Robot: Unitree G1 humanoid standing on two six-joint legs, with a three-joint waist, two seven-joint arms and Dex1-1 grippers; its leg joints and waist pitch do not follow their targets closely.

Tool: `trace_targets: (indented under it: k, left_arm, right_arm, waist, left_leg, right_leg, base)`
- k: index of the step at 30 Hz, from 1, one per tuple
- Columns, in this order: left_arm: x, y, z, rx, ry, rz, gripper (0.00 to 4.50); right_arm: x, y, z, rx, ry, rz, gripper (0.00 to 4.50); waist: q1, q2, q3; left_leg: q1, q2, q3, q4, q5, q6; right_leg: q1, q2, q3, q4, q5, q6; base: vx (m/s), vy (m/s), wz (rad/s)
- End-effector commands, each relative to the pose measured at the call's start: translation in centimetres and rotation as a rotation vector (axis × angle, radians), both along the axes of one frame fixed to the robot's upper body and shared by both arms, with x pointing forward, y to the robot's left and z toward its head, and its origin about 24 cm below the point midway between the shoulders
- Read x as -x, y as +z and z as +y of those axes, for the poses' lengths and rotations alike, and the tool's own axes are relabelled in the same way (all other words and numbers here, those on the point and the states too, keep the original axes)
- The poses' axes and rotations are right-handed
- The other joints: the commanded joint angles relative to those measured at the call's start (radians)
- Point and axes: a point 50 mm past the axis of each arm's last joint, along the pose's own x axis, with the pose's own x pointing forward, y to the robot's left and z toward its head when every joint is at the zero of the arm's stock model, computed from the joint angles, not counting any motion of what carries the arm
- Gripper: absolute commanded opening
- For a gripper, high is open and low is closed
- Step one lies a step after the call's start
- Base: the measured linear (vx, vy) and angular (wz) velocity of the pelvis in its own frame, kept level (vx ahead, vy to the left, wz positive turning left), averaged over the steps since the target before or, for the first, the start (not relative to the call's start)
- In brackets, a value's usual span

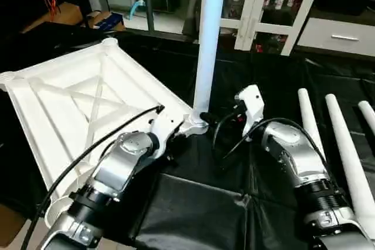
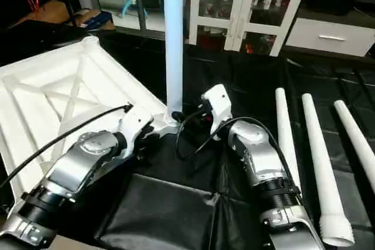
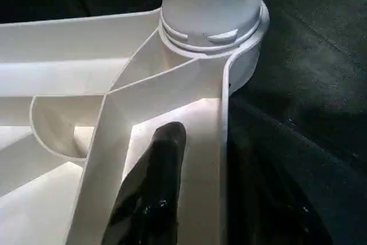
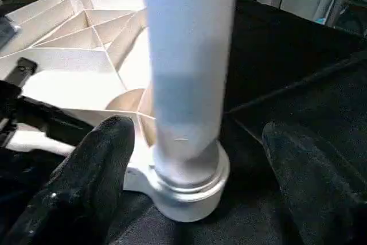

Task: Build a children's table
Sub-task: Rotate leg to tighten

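The children's table top (image 1: 70, 98) lies upside down on black cloth, its X-ribs facing up. One white leg (image 1: 206, 45) stands upright in the near corner socket (image 1: 196, 124). My left gripper (image 1: 174, 132) rests at the top's rim just beside that socket, over the rib pocket (image 3: 189, 124) next to the rim wall. My right gripper (image 4: 195, 142) is open, its black fingers (image 4: 97, 159) on either side of the leg's base with gaps to it. Three loose legs (image 2: 285, 133) (image 2: 319, 162) (image 2: 354, 127) lie side by side on the right.
A white glass-door cabinet (image 1: 263, 4) and a white drawer unit (image 1: 340, 36) stand behind the work. A cardboard box (image 1: 105, 20) sits at the far left. Black cloth (image 1: 193, 209) covers the near floor between my forearms.
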Motion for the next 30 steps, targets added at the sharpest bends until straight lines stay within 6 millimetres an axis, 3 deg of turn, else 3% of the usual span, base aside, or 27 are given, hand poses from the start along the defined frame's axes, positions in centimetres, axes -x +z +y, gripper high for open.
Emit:
trace_targets:
  k: [1,5,9,10,15,22,26,30]
  left_arm:
    - [-0.1,-1.5,0.8,-0.06,0.056,0.03,1.36]
    - [0.0,-2.1,0.8,-0.05,0.063,0.04,1.2]
    - [0.3,-1.9,0.7,-0.009,0.044,0.069,0.98]
    - [0.3,-2.0,0.7,-0.007,0.037,0.079,0.71]
    - [1.8,-2.9,0.8,-0.015,-0.035,0.179,0.27]
    - [3.1,-3.2,1.5,-0.013,-0.067,0.195,0.07]
    - [3.6,-2.6,1.8,-0.025,-0.128,0.146,0.07]
    - [4.5,-1.5,1.7,-0.014,-0.265,0.067,0.07]
  right_arm:
    - [0.1,0.6,0.0,-0.002,0.006,-0.023,3.84]
    - [0.1,0.6,0.0,-0.005,0.009,-0.024,3.84]
    - [0.1,0.6,-0.1,-0.002,0.005,-0.024,3.84]
    - [0.1,0.6,-0.2,-0.002,0.006,-0.023,3.84]
    - [-0.1,0.8,-0.3,0.007,0.01,-0.026,3.84]
    - [-0.3,0.9,-0.7,0.016,0.009,-0.031,3.84]
    - [-0.1,1.1,-1.0,0.012,0.042,-0.036,3.84]
    - [0.9,1.2,-1.8,0.03,0.198,-0.026,3.84]
  waist:
    - [0.0,0.011,-0.064]
    - [-0.005,0.008,-0.059]
    - [-0.004,0.005,-0.06]
    - [-0.004,0.006,-0.06]
    - [-0.003,0.005,-0.063]
    - [0.0,0.003,-0.069]
    - [0.0,-0.001,-0.065]
    - [0.002,0.0,-0.062]
  left_leg:
    - [0.015,0.044,-0.029,-0.082,-0.31,0.002]
    - [0.015,0.043,-0.033,-0.085,-0.357,-0.006]
    - [0.017,0.043,-0.031,-0.084,-0.357,-0.003]
    - [0.016,0.043,-0.032,-0.085,-0.355,-0.003]
    - [0.014,0.047,-0.032,-0.087,-0.323,0.001]
    - [0.008,0.046,-0.024,-0.079,-0.208,0.044]
    - [0.009,0.046,-0.023,-0.082,-0.227,0.047]
    - [0.014,0.049,-0.025,-0.085,-0.276,0.037]
  right_leg:
    - [0.04,-0.049,0.04,-0.085,-0.272,-0.196]
    - [0.036,-0.049,0.038,-0.095,-0.366,-0.159]
    - [0.031,-0.052,0.039,-0.1,-0.405,-0.151]
    - [0.032,-0.052,0.039,-0.1,-0.406,-0.15]
    - [0.033,-0.052,0.041,-0.091,-0.347,-0.167]
    - [0.043,-0.049,0.042,-0.073,-0.177,-0.223]
    - [0.043,-0.051,0.042,-0.079,-0.233,-0.214]
    - [0.037,-0.05,0.043,-0.084,-0.3,-0.191]
  base:
    - [0.0,0.0,0.0]
    - [0.0,0.0,0.0]
    - [0.0,0.0,0.0]
    - [0.0,0.0,0.0]
    - [0.0,0.0,0.0]
    - [0.0,0.0,0.0]
    - [0.0,0.0,0.0]
    - [0.0,0.0,0.0]
